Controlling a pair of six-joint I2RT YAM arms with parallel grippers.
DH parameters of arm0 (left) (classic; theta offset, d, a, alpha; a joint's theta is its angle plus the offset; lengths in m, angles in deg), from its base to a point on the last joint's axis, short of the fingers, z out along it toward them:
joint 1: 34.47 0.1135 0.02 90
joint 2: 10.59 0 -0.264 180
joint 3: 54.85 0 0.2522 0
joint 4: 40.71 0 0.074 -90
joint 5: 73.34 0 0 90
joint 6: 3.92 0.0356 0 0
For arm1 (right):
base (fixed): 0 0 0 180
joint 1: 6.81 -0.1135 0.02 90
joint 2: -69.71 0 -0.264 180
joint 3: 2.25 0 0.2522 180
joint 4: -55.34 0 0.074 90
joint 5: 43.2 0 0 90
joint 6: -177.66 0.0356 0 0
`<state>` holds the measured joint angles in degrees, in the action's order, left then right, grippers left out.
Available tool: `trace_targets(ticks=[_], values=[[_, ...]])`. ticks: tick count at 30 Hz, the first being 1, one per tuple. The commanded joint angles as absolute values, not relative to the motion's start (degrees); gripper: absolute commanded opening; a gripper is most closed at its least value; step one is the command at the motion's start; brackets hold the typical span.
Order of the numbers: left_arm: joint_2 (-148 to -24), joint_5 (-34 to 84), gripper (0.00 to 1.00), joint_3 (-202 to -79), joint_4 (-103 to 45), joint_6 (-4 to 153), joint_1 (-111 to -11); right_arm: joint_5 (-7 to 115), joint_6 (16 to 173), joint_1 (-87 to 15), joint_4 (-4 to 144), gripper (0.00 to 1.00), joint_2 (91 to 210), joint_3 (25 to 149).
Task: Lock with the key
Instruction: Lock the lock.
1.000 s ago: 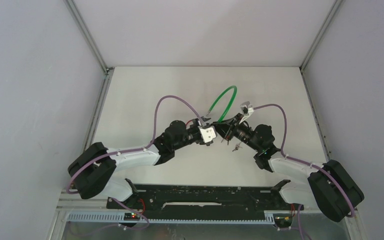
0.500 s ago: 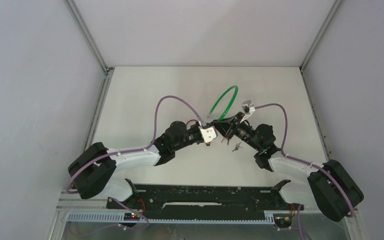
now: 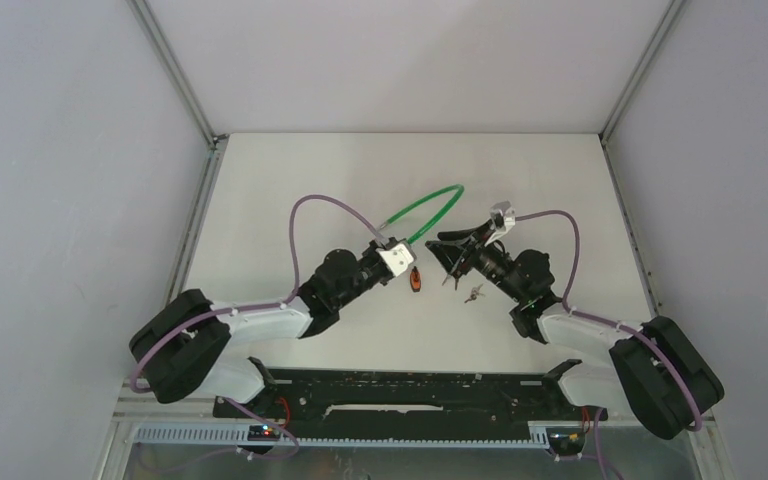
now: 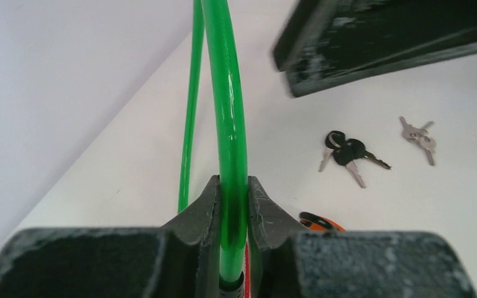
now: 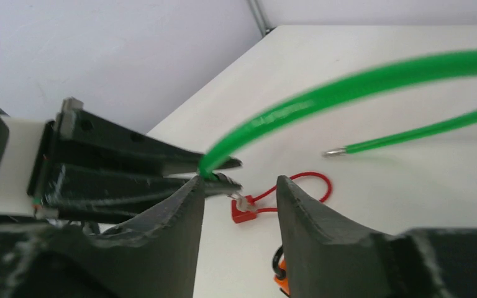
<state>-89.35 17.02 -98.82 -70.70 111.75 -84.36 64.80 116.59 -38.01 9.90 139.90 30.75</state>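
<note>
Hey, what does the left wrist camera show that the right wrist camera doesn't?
Only the left wrist view: two bunches of keys lying on the table, the black-headed keys and the silver keys. Only the right wrist view: the cable's bare metal tip and a red looped tag. Both: the green cable clamped in the left gripper, and an orange part.
</note>
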Motion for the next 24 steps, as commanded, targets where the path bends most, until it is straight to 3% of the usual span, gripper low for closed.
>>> trace_targets(ticks=[1, 8, 17, 24], values=[[-86.23, 16.03, 0.00, -96.88, -82.95, 104.49, -80.93, 60.84, 114.32, -37.42, 4.00, 0.51, 139.24, 28.62], [-83.31, 23.50, 0.00, -92.99, -89.15, 105.08, -79.79, 52.42, 115.14, -35.38, 7.25, 0.54, 140.55, 27.68], [-75.00, 35.31, 0.00, -92.68, -90.02, 101.77, -80.40, 63.30, 128.29, -28.59, -8.06, 0.62, 154.48, 27.81], [-73.80, 39.40, 0.00, -92.29, -97.29, 97.88, -80.51, 64.32, 129.40, -28.23, -17.71, 0.65, 160.66, 27.41]])
